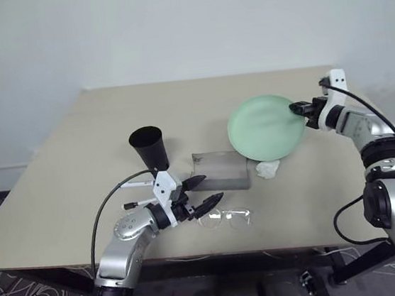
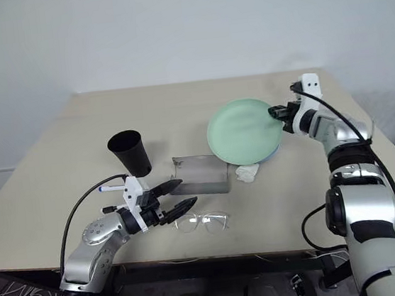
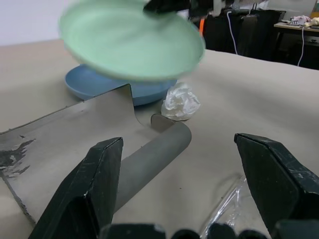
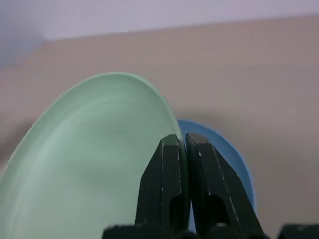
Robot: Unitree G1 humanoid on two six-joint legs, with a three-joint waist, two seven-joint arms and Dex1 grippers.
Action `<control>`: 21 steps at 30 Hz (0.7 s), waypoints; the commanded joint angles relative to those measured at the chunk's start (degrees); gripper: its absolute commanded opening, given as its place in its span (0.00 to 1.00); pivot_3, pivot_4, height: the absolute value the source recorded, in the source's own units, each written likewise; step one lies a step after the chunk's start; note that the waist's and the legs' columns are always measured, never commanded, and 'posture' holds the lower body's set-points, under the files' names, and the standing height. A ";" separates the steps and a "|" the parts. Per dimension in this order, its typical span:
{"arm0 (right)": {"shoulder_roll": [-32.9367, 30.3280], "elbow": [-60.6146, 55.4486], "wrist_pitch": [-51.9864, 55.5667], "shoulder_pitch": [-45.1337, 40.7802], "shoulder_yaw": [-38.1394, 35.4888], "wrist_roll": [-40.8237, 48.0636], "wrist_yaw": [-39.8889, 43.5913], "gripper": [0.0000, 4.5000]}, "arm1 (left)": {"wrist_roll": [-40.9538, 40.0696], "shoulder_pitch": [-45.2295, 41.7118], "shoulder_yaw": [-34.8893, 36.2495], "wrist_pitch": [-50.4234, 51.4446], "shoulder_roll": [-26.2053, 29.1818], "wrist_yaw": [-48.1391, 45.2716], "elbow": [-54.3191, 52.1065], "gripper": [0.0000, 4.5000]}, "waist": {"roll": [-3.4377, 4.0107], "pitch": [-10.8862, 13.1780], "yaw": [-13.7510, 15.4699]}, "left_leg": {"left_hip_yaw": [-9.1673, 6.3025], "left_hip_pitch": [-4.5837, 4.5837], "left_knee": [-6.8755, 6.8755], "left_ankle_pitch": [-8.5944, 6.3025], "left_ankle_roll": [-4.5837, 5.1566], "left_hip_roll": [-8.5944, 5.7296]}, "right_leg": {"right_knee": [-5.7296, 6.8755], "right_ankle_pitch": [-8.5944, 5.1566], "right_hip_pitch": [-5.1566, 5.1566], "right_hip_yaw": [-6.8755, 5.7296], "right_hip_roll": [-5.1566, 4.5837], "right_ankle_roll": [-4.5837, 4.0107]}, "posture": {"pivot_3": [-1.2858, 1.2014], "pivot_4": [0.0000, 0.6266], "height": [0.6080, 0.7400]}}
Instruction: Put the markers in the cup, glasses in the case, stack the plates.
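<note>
Soft even light, mint green plate (image 3: 130, 44) motion-blurred

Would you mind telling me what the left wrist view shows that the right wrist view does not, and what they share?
Left wrist view alone: the open grey case, the white tissue lump beside the plates, part of the glasses, and the left gripper with its fingers spread wide.

Right wrist view alone: the right gripper seen close up, its fingers pinched on the green plate's rim.

Both: the mint green plate held tilted above the light blue plate, which lies on the table.
</note>
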 commanded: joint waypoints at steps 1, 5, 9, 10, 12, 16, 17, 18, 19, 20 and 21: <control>1.48 5.61 -5.71 -4.62 -1.48 -1.76 -7.43 0.04 | 0.16 -1.11 0.66 -1.25 -0.06 0.25 -1.08 0.84 | 0.00 0.00 -0.12 | 0.01 0.00 -0.03 0.00 0.00 0.00 | -0.01 0.00 -0.02 0.02 0.00 0.00 | 0.52 0.00 0.97; 2.61 9.24 -9.14 -5.82 -2.96 -2.23 -12.07 0.04 | 0.19 -0.83 0.87 -1.33 0.01 0.61 -1.37 0.84 | 0.01 -0.01 -0.25 | -0.01 0.02 -0.09 0.00 0.00 0.01 | 0.00 0.00 -0.05 0.02 0.01 0.00 | 0.52 0.00 0.97; 3.23 10.60 -10.44 -6.32 -4.55 -2.04 -14.05 0.04 | 0.13 -0.39 0.90 -1.32 0.17 0.85 -1.82 0.84 | 0.02 -0.01 -0.29 | 0.03 0.04 -0.07 0.01 0.01 0.01 | 0.02 0.01 -0.02 0.06 0.02 -0.01 | 0.52 0.00 0.97; 3.38 10.76 -10.49 -6.39 -4.89 -1.98 -14.18 0.04 | 0.14 -0.37 0.92 -1.34 0.20 0.88 -1.79 0.84 | 0.02 -0.01 -0.29 | 0.03 0.05 -0.06 0.01 0.01 0.01 | 0.03 0.01 -0.01 0.07 0.03 -0.01 | 0.52 0.00 0.97; 3.58 10.96 -10.90 -6.37 -5.11 -2.25 -14.66 0.04 | 0.17 -0.35 0.90 -1.34 0.24 0.94 -1.78 0.84 | 0.02 -0.01 -0.32 | 0.04 0.06 -0.06 0.01 0.02 0.01 | 0.04 0.01 0.00 0.08 0.04 -0.01 | 0.52 0.00 0.97; 3.81 11.14 -11.72 -6.15 -6.01 -2.15 -16.74 0.04 | 0.33 -0.47 0.67 -1.34 0.27 1.01 -1.80 0.84 | 0.03 -0.02 -0.37 | 0.04 0.08 -0.06 0.01 0.02 0.01 | 0.06 0.01 0.00 0.09 0.05 -0.01 | 0.52 0.00 0.97; 3.89 11.18 -11.86 -6.06 -6.17 -2.20 -17.21 0.04 | 0.38 -0.58 0.57 -1.33 0.24 1.02 -1.78 0.84 | 0.03 -0.02 -0.36 | 0.04 0.08 -0.06 0.01 0.02 0.01 | 0.06 0.01 0.00 0.09 0.05 -0.01 | 0.52 0.00 0.97; 3.95 11.20 -11.95 -6.00 -6.28 -2.24 -17.50 0.04 | 0.40 -0.64 0.50 -1.33 0.21 1.03 -1.78 0.84 | 0.03 -0.02 -0.37 | 0.04 0.07 -0.06 0.01 0.02 0.01 | 0.06 0.01 0.00 0.10 0.05 -0.01 | 0.52 0.00 0.97; 4.07 11.23 -12.00 -5.96 -6.36 -2.30 -17.70 0.04 | 0.43 -0.78 0.45 -1.34 0.20 0.99 -1.68 0.84 | 0.04 -0.02 -0.38 | 0.05 0.07 -0.06 0.01 0.02 0.01 | 0.06 0.01 0.00 0.11 0.05 -0.01 | 0.52 0.00 0.97; 4.24 11.24 -12.05 -5.91 -6.38 -2.35 -17.85 0.04 | 0.48 -0.96 0.36 -1.34 0.14 0.95 -1.58 0.84 | 0.04 -0.02 -0.42 | 0.05 0.08 -0.06 0.01 0.02 0.01 | 0.06 0.01 0.00 0.12 0.05 -0.01 | 0.52 0.00 0.97; 4.36 11.24 -12.07 -5.89 -6.39 -2.40 -17.94 0.04 | 0.51 -1.07 0.33 -1.35 0.11 0.91 -1.50 0.84 | 0.04 -0.02 -0.46 | 0.06 0.08 -0.06 0.01 0.02 0.01 | 0.06 0.01 0.00 0.13 0.06 -0.01 | 0.52 0.00 0.97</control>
